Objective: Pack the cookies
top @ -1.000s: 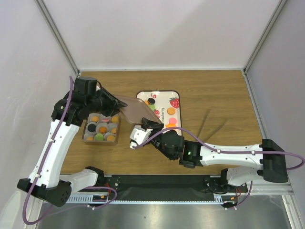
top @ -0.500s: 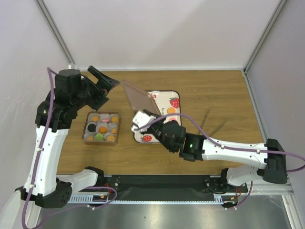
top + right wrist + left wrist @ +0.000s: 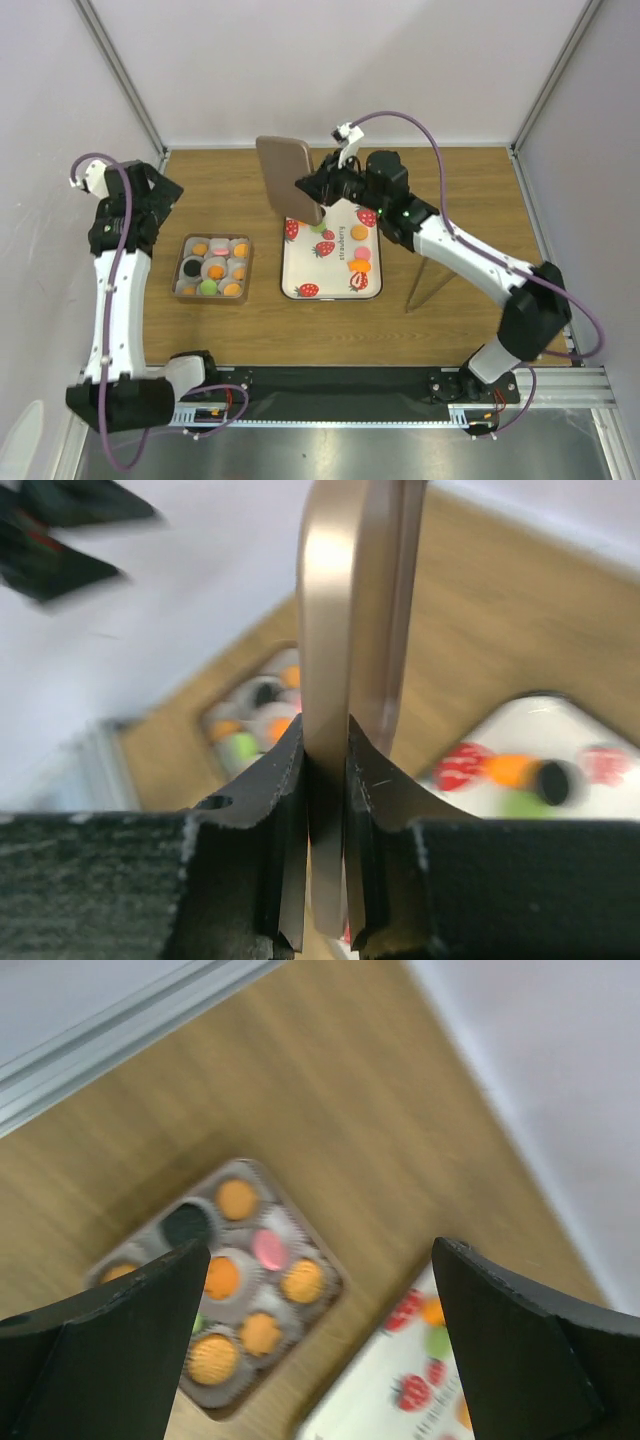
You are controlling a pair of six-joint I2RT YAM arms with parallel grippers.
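1. We see the left gripper (image 3: 320,1255) wide open and holding nothing, raised above the table (image 3: 480,180) at the left side.
2. Right gripper (image 3: 325,765) is clamped tight on the edge of a brown lid (image 3: 288,178). The lid is held up on edge over the back of the tray (image 3: 310,272).
3. Most cookies (image 3: 237,1199) sit in the paper cups of the open box (image 3: 178,268), left of the tray. We count mostly orange ones, plus a black, a pink and a green.
4. A few more cookies lie loose on the white tray among its strawberry prints: orange and pink toward its right side, green and black toward its back left.
5. Box and tray are just beside each other, not touching.
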